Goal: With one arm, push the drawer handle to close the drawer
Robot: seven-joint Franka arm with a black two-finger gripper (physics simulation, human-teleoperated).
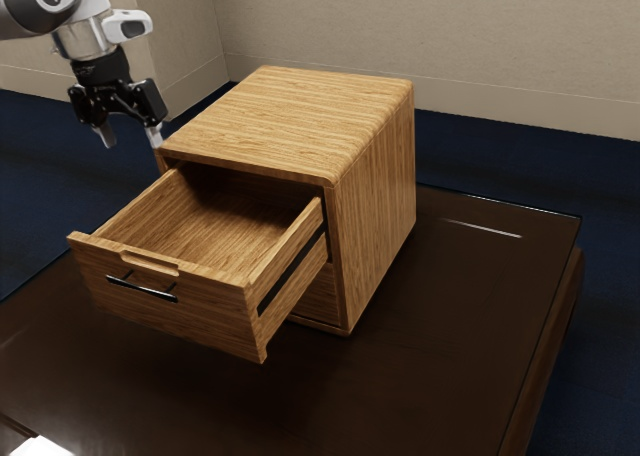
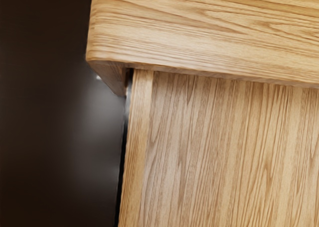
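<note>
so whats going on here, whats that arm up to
A robot arm is handling nothing right now. Its open fingers hang near the edge of the wooden cabinet, away from the dark handle. The upper drawer is pulled well out, so closing it is yet to be done.

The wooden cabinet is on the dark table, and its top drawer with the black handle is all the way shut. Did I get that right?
Almost! The top drawer isn't shut: the exterior view shows it sticking out of the wooden cabinet. It does have the black handle, and the cabinet is on the dark table.
</note>
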